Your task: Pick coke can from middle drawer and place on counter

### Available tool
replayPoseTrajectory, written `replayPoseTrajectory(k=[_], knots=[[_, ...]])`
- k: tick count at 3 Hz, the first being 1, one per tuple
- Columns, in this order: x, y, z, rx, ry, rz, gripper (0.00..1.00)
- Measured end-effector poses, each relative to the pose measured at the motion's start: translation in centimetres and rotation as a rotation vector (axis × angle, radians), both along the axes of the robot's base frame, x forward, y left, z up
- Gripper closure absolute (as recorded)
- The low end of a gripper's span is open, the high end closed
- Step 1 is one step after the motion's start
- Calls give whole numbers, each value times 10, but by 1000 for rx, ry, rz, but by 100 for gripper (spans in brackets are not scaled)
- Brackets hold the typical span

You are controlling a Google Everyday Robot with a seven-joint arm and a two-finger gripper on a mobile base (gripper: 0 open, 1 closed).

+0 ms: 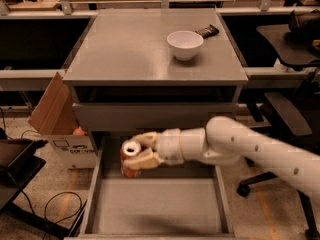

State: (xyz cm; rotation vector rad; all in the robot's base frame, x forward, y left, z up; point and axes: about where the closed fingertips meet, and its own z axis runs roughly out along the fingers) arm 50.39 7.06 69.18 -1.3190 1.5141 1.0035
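Note:
The coke can point(129, 160), red-orange with a silver top, is held upright in my gripper point(141, 151). The gripper's tan fingers point(145, 158) are shut around the can's upper part. My white arm point(250, 149) reaches in from the right. The can hangs above the open middle drawer point(155, 206), over the back left of its flat grey floor and just in front of the closed drawer front above. The grey counter point(130, 49) lies higher and further back.
A white bowl point(185, 44) and a dark flat object point(207, 31) sit at the counter's back right. A cardboard box point(57, 116) stands left of the cabinet. Office chairs point(287, 114) stand on the right. Cables point(55, 209) lie on the floor at left.

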Motion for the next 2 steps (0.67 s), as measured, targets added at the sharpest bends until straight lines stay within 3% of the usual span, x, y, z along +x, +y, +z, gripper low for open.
replayPoseTrajectory(k=[1, 2], knots=[[56, 14, 113, -64, -75, -33, 100], [104, 17, 265, -239, -296, -105, 100]])
